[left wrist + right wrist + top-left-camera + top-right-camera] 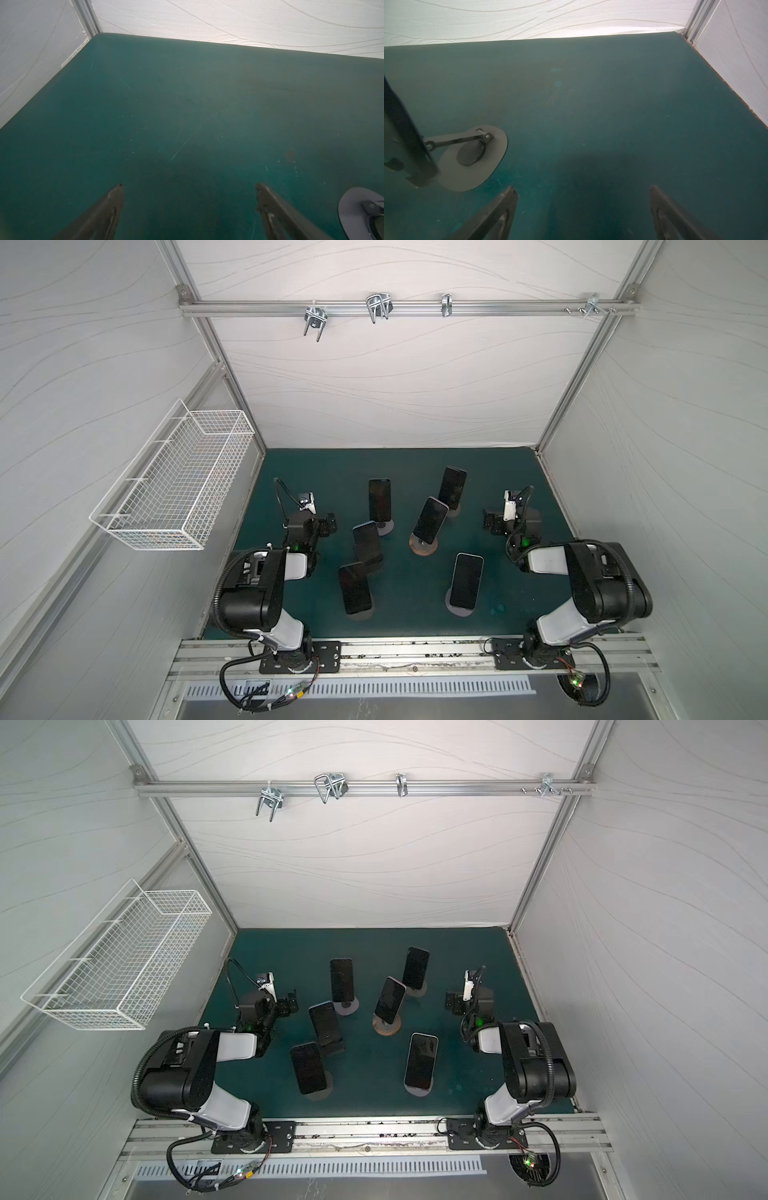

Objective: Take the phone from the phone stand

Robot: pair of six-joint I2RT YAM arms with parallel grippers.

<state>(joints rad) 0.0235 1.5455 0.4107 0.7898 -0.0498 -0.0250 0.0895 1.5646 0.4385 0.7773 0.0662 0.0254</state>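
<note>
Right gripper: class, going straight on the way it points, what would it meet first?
Ahead of the right gripper lies only bare mat, so probably the back wall; the phone stand sits aside.

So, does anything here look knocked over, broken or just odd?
Nothing is toppled or spilled; all six phones sit on stands. Only oddities: the middle stand's base looks brown and worn while most look grey, and the green mat is scratched.

Both top views stare down on your whole green mat (pixel 415 626); wrist cams hug it, facing the back wall (pixel 228 18).
</note>
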